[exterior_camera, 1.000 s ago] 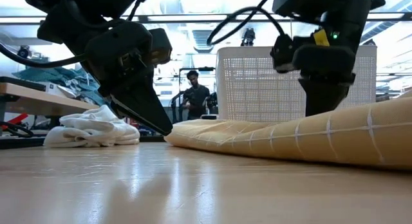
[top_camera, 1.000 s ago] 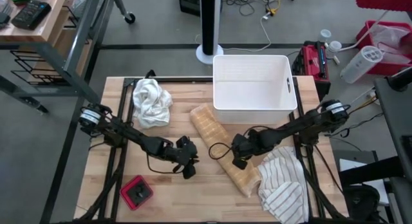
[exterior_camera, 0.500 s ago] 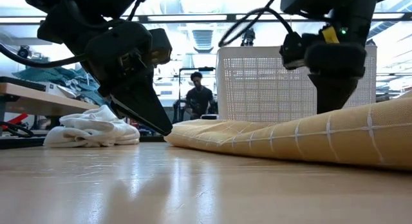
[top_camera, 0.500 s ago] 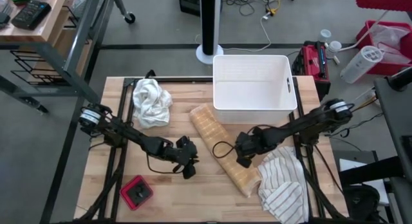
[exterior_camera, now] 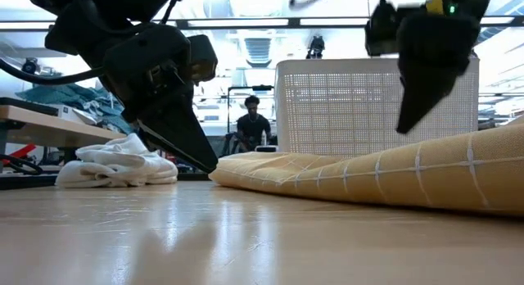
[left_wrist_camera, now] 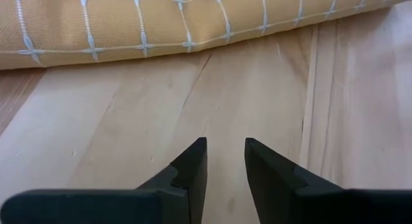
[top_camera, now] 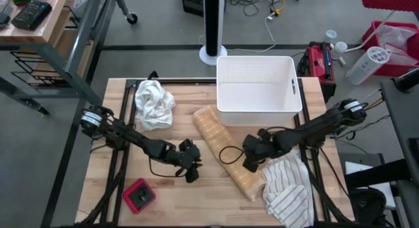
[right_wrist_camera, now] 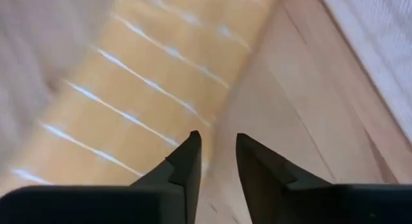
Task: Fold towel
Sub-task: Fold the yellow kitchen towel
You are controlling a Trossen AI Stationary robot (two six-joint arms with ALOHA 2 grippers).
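Wooden table [top_camera: 163, 195], workshop floor around it: our two grippers on either side of a long yellow towel [top_camera: 226, 152].

Item one, yellow towel, checked, lies folded into a narrow strip running diagonally from the white basket [top_camera: 256, 84]. Our left gripper [top_camera: 190, 176] sits low on bare wood near its edge, fingers slightly parted, holding nothing. Our right gripper [top_camera: 249, 166] hangs over the strip's lower half, fingers narrowly apart, empty, likely placed to take the next fold. White cloth [top_camera: 154, 103] and striped cloth [top_camera: 288, 192] wait aside.

Overhead, table-level and wrist views share towel [top_camera: 226, 152]
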